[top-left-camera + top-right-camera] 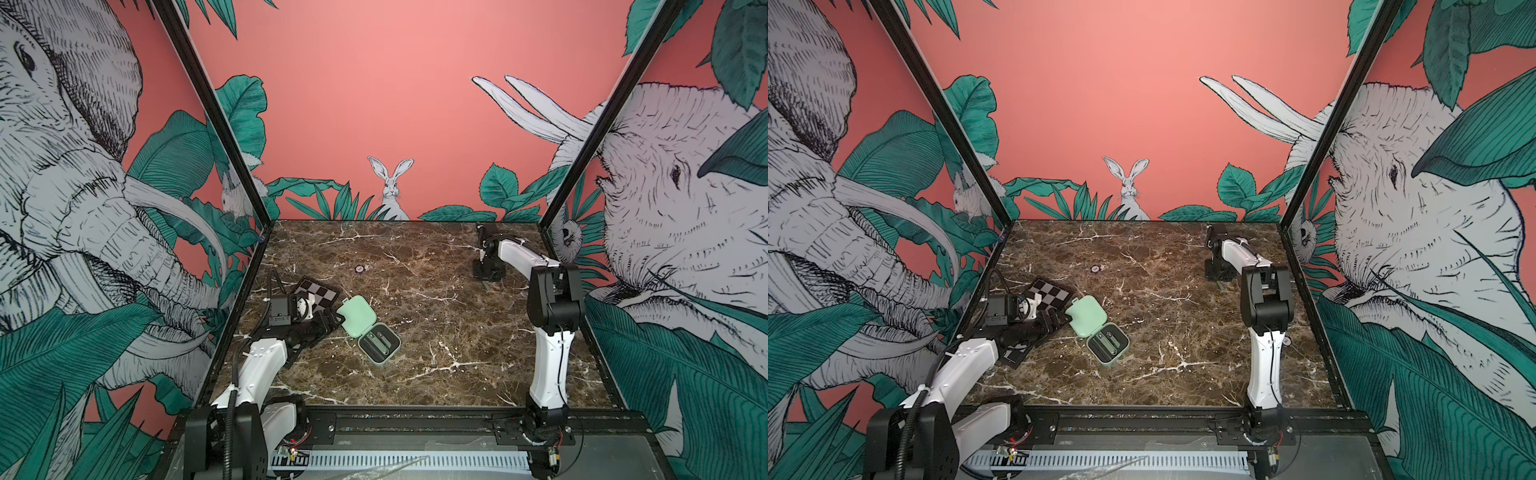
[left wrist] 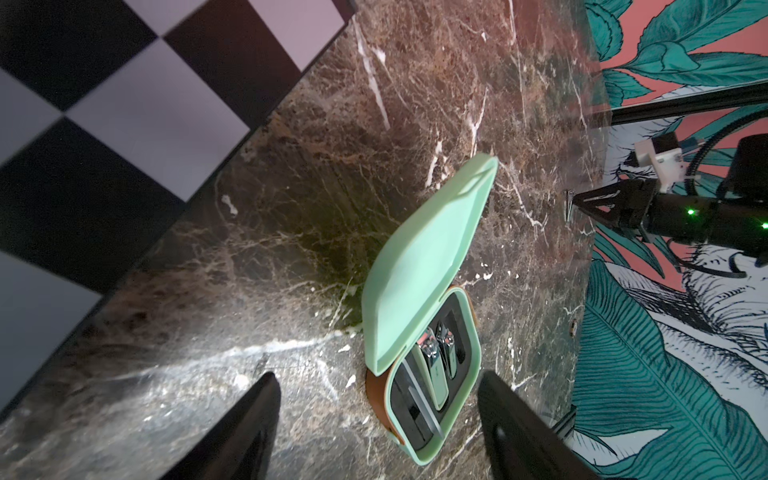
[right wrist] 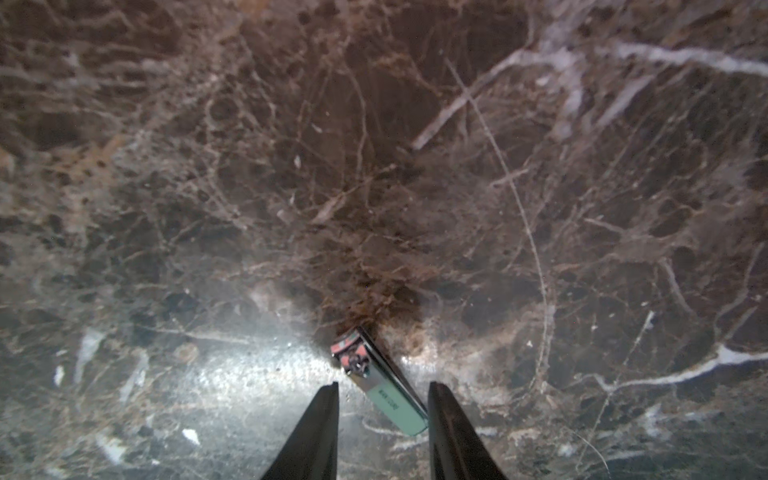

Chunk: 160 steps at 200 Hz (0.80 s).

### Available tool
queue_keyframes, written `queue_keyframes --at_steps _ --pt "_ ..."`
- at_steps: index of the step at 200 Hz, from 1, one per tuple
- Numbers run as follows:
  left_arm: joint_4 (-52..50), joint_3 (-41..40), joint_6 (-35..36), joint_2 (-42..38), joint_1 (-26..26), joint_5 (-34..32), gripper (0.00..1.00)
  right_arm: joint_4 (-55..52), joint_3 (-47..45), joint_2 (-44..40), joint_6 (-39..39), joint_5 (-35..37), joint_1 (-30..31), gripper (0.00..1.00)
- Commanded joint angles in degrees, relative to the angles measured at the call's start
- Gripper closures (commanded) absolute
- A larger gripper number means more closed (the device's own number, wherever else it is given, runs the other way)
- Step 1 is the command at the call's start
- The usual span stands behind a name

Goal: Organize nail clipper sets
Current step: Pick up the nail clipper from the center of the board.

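Step in hand, as we judged it: picking up the loose clipper for return to the case.

We found the case [image 1: 365, 328] near the middle-left of the tabletop [image 1: 436, 324], lid thrown back toward the far left and its base showing tools [image 1: 380, 343] seated in the dark insert. The loose clipper [image 3: 374, 380] lay flat at the far right, well apart from the case.

The right fingers [image 3: 383, 384] pointed down over the clipper, part-open and straddling it. The clipper sat askew between them, one end just beside one finger and a clear gap at the other finger, so we judged nothing was gripped yet.

The left fingers [image 2: 376, 376] stood wide apart and empty, just left of the case and above the checkered board [image 1: 318, 291].

Recommended procedure:
1. We advised squaring the wrist to the clipper, so both fingers meet its long edges together. A skewed close may spin the thin metal away on the smooth stone.
2. We advised seating the tips fully on the tabletop before closing.
3. We advised lifting straight up, then carrying toward a free slot in the insert.
4. We advised keeping the left fingers clear of the lid.
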Motion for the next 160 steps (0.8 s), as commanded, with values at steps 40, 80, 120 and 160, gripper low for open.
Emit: queue_keyframes --at_steps 40,80,120,160 --pt "-0.01 1.37 0.24 0.6 0.2 0.0 0.23 -2.75 3.98 3.84 -1.32 -1.81 -1.4 0.68" --pt "0.1 1.41 0.2 0.8 0.19 -0.09 0.23 -2.95 4.88 4.64 -1.79 -3.52 -1.69 0.75" --pt "1.01 1.37 -0.1 1.56 0.2 -0.02 0.23 -0.83 1.23 1.68 -1.74 -6.77 -1.55 0.88" --pt "1.34 1.5 0.16 2.0 0.17 -0.02 0.23 1.39 -4.43 -5.04 -1.45 -8.24 2.8 0.92"
